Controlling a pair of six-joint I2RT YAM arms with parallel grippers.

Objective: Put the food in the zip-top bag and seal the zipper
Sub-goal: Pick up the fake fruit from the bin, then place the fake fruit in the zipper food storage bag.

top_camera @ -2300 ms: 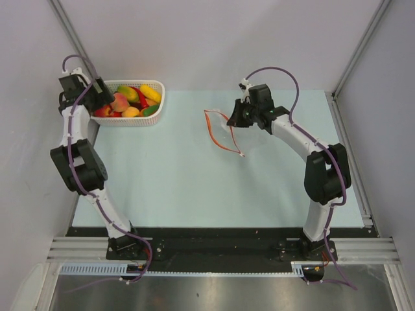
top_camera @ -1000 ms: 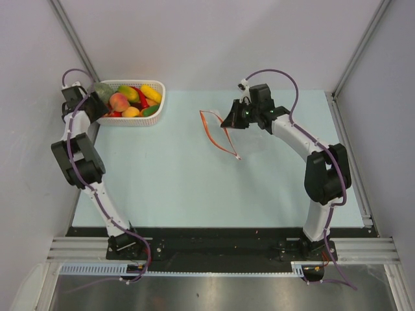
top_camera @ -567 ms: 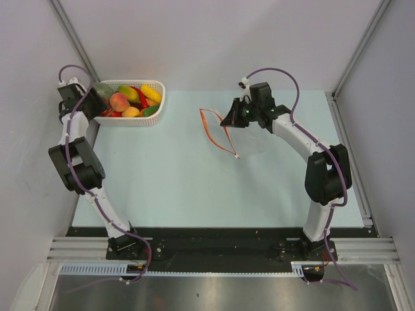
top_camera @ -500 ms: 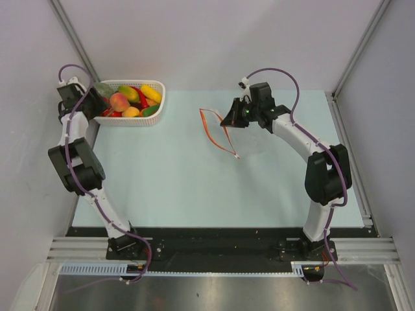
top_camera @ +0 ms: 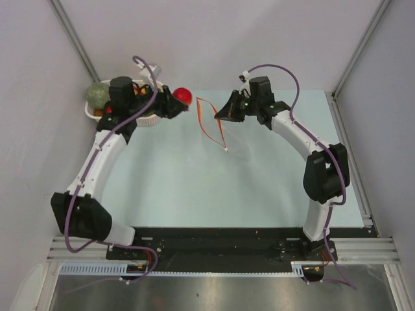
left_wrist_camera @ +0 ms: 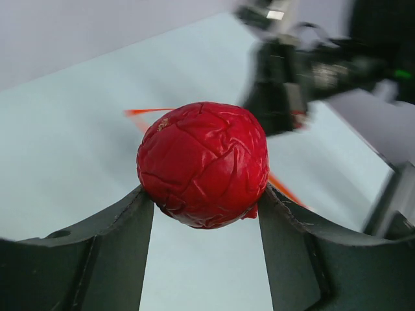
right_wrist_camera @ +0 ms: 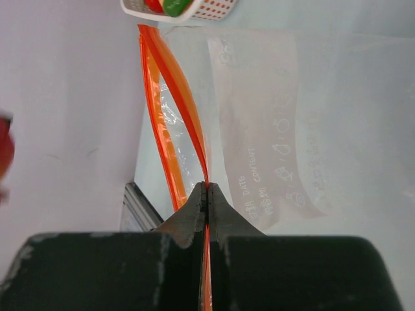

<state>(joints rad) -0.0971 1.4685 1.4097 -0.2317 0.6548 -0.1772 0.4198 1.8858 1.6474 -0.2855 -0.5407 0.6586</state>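
Observation:
My left gripper (top_camera: 177, 101) is shut on a red, wrinkled round toy fruit (top_camera: 183, 95) and holds it in the air just left of the bag's mouth. In the left wrist view the fruit (left_wrist_camera: 203, 164) sits between the two fingertips (left_wrist_camera: 133, 220). My right gripper (top_camera: 222, 115) is shut on the orange-red zipper strip (top_camera: 209, 126) of the clear zip-top bag (top_camera: 237, 139) and holds the mouth open and raised. In the right wrist view the jaws (right_wrist_camera: 207, 189) pinch one strip (right_wrist_camera: 185, 97); the other strip bows away. The white slider end (top_camera: 225, 151) hangs low.
The white lattice basket (top_camera: 150, 119) stands at the back left, mostly behind my left arm, with a grey-green toy (top_camera: 97, 94) at its left end. It also shows in the right wrist view (right_wrist_camera: 209, 9) holding more food. Walls stand close on both sides.
My left arm has swung right from the basket, carrying the red fruit up to the bag's mouth. My right gripper has kept hold of the strip, shifting it slightly left.

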